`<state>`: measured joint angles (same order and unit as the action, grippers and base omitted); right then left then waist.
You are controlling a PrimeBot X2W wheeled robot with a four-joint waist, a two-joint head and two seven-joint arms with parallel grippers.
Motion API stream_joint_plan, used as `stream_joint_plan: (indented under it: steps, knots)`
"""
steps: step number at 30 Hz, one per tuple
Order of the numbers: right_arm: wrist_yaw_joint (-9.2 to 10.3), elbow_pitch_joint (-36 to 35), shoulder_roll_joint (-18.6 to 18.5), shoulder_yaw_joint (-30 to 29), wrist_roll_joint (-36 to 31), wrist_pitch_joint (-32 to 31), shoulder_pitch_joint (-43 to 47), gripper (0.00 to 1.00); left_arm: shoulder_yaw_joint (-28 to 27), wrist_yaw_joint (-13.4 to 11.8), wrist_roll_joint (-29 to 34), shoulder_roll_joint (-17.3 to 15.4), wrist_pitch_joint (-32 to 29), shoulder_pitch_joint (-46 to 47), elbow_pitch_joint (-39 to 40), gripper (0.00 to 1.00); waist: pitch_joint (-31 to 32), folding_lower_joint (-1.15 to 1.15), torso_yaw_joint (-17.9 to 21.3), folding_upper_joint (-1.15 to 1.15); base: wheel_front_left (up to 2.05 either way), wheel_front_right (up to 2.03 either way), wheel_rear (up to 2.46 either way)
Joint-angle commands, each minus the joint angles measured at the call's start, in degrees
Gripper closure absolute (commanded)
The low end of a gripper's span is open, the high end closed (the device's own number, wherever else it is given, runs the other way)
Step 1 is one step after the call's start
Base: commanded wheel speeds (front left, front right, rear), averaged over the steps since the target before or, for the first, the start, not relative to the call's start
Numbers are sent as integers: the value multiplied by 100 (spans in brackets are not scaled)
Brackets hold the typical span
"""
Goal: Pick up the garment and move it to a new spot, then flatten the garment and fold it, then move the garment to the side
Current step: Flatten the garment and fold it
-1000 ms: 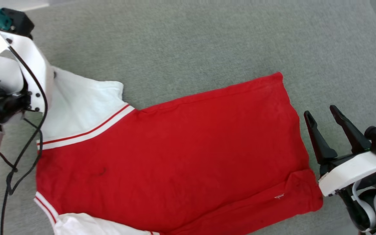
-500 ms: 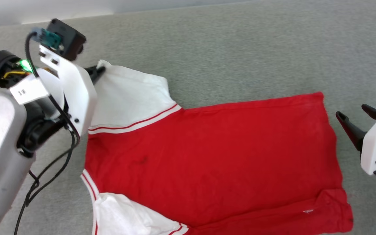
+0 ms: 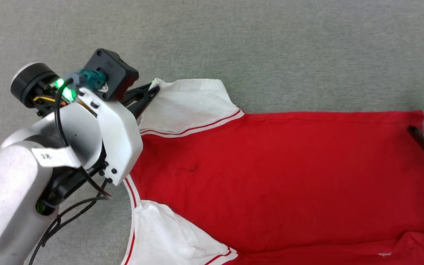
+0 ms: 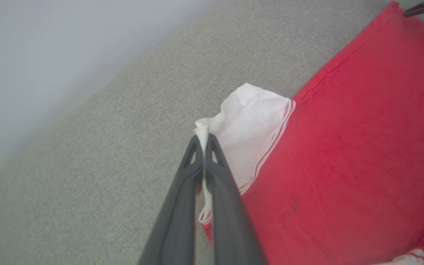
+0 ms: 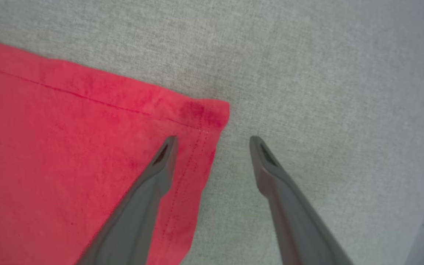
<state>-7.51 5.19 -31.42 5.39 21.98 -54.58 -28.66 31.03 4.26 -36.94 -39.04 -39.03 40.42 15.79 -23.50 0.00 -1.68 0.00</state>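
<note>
The garment [image 3: 278, 176], a red shirt with white sleeves and striped trim, lies spread on a grey fabric surface, its hem at the right. My left gripper [image 3: 151, 91] is shut on the edge of the far white sleeve [image 3: 188, 105]. The left wrist view shows its tips [image 4: 204, 139] pinching a fold of white cloth beside the red body [image 4: 344, 147]. My right gripper [image 5: 214, 141] is open at the far hem corner [image 5: 212, 112], one finger over the red cloth and the other over bare surface. One of its dark fingers [image 3: 415, 133] shows in the head view.
The grey fabric surface [image 3: 271, 48] stretches beyond the garment on the far side and to the left. A pale wall [image 4: 31, 55] borders it in the left wrist view. The second white sleeve [image 3: 164, 235] lies at the near left.
The head view has shifted, so the whole picture moved. My left gripper stays shut on the sleeve. My right gripper went from beside the near part of the hem to its far corner.
</note>
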Motion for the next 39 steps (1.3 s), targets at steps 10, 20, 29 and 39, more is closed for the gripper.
stream_joint_plan:
  steps: [10, 20, 29, 39]
  knots:
    - [3, 767, -50, 394, -2, 21, 62, 0, 135, -97, 63, 79, 94, -252, 244, 100, -322, 0, -413, 0, 0, 0, 0]
    - [-3, 1064, -101, 650, 230, 300, 167, 100, 133, -137, 8, 67, 265, -423, -39, 100, -55, 0, -396, 0, 0, 0, 0]
    - [4, 1029, 117, 284, 259, 1162, 207, 100, 5, -282, -134, -73, 499, -861, -177, 100, 554, 0, -251, 0, 0, 0, 0]
    - [4, 394, 271, -32, 161, 2146, 1220, 100, -114, -623, -368, -366, 697, -1906, 82, 100, 1206, 0, -134, 0, 0, 0, 0]
